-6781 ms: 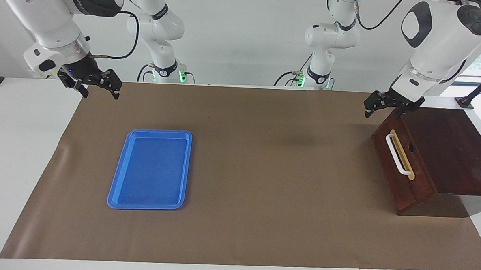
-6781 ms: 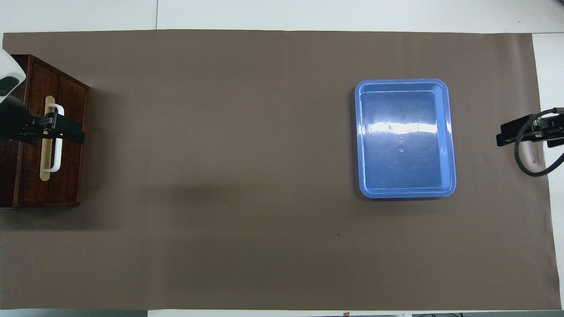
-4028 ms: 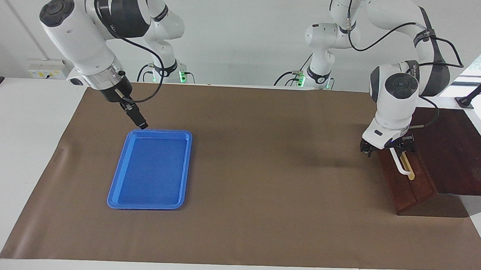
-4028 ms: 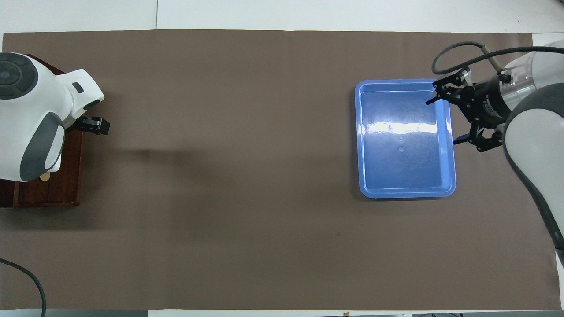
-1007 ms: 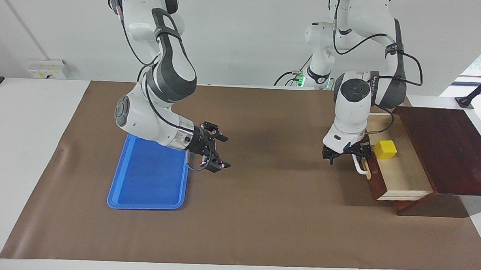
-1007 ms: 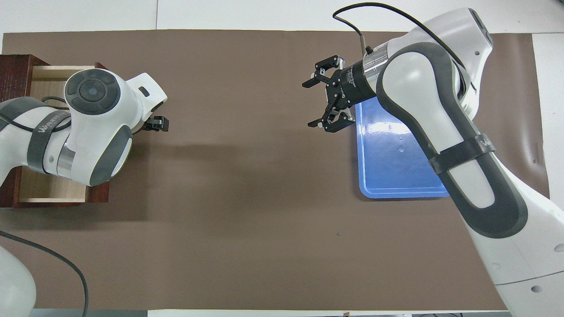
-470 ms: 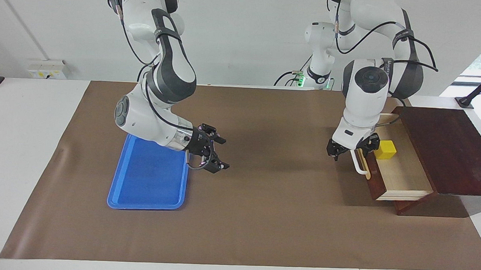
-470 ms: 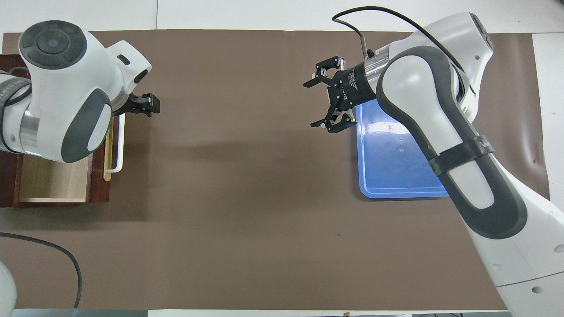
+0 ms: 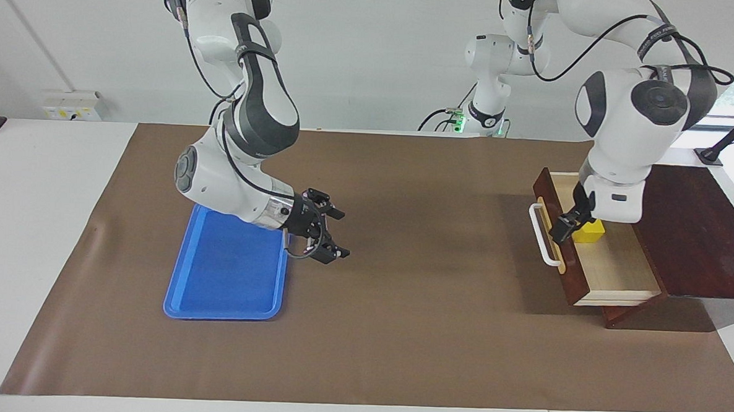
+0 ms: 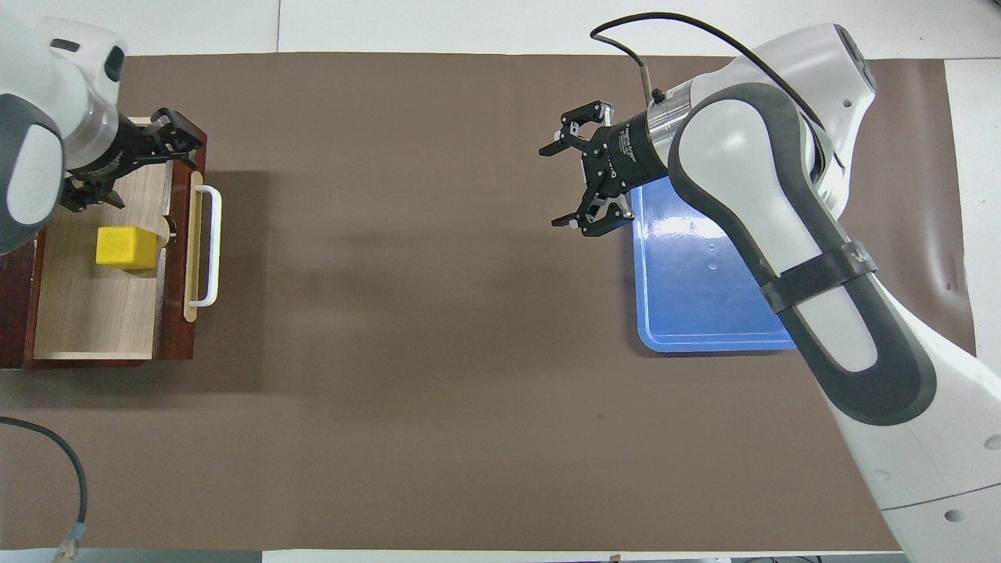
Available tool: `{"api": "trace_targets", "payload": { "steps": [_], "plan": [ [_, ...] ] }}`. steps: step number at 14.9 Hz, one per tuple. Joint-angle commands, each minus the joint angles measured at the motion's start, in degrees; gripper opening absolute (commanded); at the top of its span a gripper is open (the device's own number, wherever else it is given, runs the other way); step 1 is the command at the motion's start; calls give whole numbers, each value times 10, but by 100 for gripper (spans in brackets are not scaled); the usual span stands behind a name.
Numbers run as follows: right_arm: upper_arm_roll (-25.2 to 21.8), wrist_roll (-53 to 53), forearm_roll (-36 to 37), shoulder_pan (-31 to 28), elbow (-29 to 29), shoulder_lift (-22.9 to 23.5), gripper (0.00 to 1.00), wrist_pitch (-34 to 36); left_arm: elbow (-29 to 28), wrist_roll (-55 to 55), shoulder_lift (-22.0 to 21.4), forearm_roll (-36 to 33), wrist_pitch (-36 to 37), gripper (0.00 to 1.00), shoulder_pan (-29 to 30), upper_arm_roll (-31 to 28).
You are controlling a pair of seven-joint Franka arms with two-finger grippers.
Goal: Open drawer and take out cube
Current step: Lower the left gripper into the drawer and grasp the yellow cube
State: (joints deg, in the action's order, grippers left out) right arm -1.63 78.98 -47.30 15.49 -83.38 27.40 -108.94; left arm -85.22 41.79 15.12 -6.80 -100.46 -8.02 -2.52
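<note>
The dark wooden drawer (image 9: pixel 612 266) stands pulled open from its box (image 9: pixel 694 226) at the left arm's end of the table, its white handle (image 9: pixel 542 235) free. The yellow cube (image 9: pixel 591 232) lies on the drawer's pale floor, also seen in the overhead view (image 10: pixel 125 247). My left gripper (image 9: pixel 567 224) hangs open over the drawer's inside, just above the cube and partly covering it in the facing view; in the overhead view the left gripper (image 10: pixel 137 168) holds nothing. My right gripper (image 9: pixel 328 232) is open and empty, well above the mat beside the blue tray.
A flat blue tray (image 9: pixel 228 268) lies on the brown mat toward the right arm's end, empty; the right arm's body hangs over part of the tray (image 10: pixel 704 289) in the overhead view. The mat's middle (image 9: pixel 426 258) is bare.
My left gripper has left the handle, risen and swung back over the open drawer's inside, above the cube. The drawer stays open. The right arm has hardly moved.
</note>
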Motion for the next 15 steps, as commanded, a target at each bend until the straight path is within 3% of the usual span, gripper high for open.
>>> {"api": "trace_targets", "payload": {
  "steps": [1, 4, 9, 12, 15],
  "plan": [
    [1, -5, -12, -4, -24, -18, 100, -8, 4, 130, -4, 22, 23, 100, 32, 1],
    [1, -9, -10, -3, -35, -20, 100, -7, -16, 284, -12, 45, 7, 100, 81, 1],
    [1, -9, -10, -3, -39, -25, 100, 0, -113, 352, -54, 45, -56, 100, 89, -1],
    [1, -9, -9, -5, -39, -25, 100, 7, -196, 376, -85, 44, -133, 100, 93, -1],
    [0, -13, -7, -4, -42, -26, 100, 7, -242, 385, -108, 44, -143, 100, 96, -1]
  ]
}}
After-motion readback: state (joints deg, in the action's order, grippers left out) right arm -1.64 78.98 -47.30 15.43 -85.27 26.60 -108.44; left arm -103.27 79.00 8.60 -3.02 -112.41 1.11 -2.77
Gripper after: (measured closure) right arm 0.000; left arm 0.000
